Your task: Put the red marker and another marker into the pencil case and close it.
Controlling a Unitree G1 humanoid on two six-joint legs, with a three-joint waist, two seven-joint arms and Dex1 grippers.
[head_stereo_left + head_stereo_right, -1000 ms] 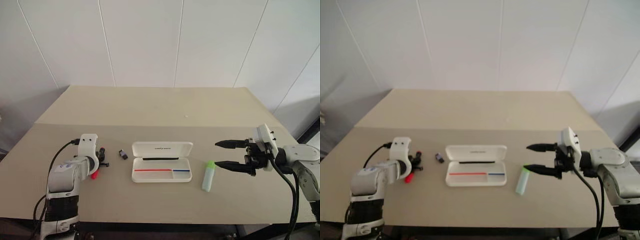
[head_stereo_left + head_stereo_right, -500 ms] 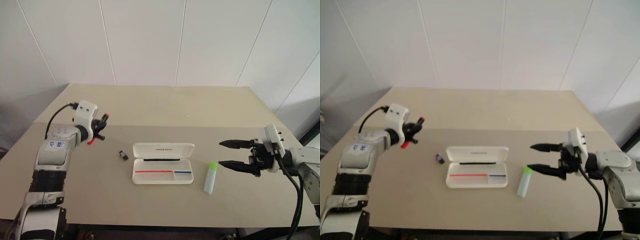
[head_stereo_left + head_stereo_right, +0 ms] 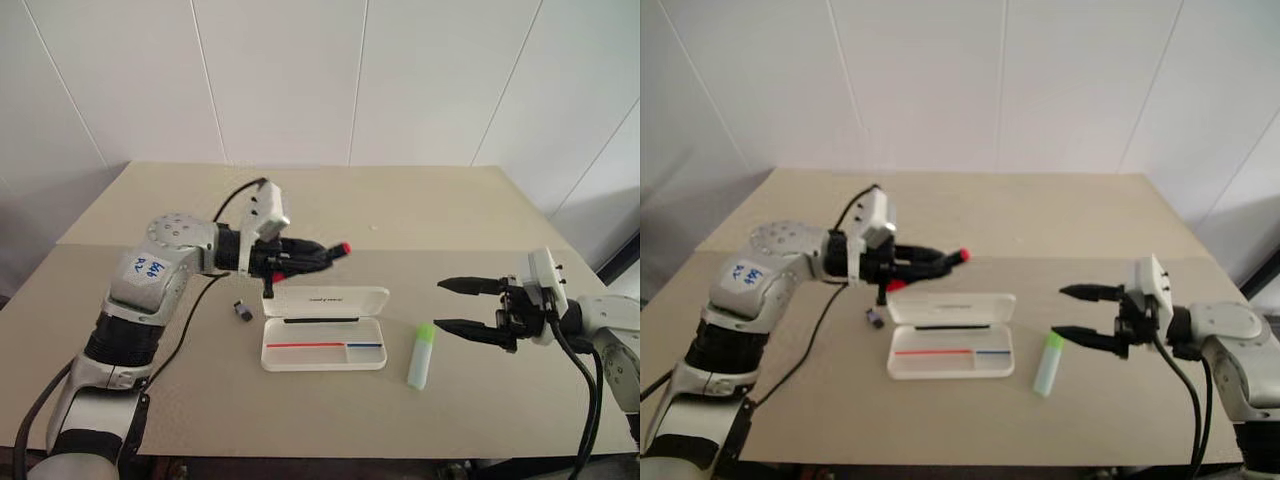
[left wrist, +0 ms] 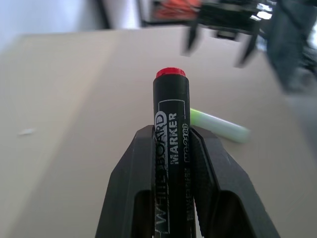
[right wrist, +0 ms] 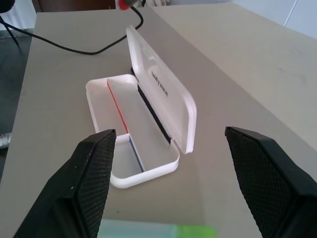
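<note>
My left hand [image 3: 318, 252] pinches the marker above the open case; my right hand [image 3: 452, 305] is spread wide, holding nothing.

In my left hand, two black fingers [image 4: 136, 173] press on a dark-barrelled whiteboard marker with red ends, the red marker [image 4: 171, 134], which is off the tabletop [image 3: 200, 390] and lies roughly level, its red tip [image 3: 345, 247] just past the raised lid of the flat white hard-shell pencil case [image 3: 324, 328]. The case lies open near the middle of the tabletop; its tray shows a red strip and a blue strip and holds no marker. The chunky mint-bodied marker with a lime-green cap [image 3: 419, 355] lies on the tabletop just beside the case, near my right hand. A tiny dark grey block [image 3: 242, 310] sits beside the case's other end.
</note>
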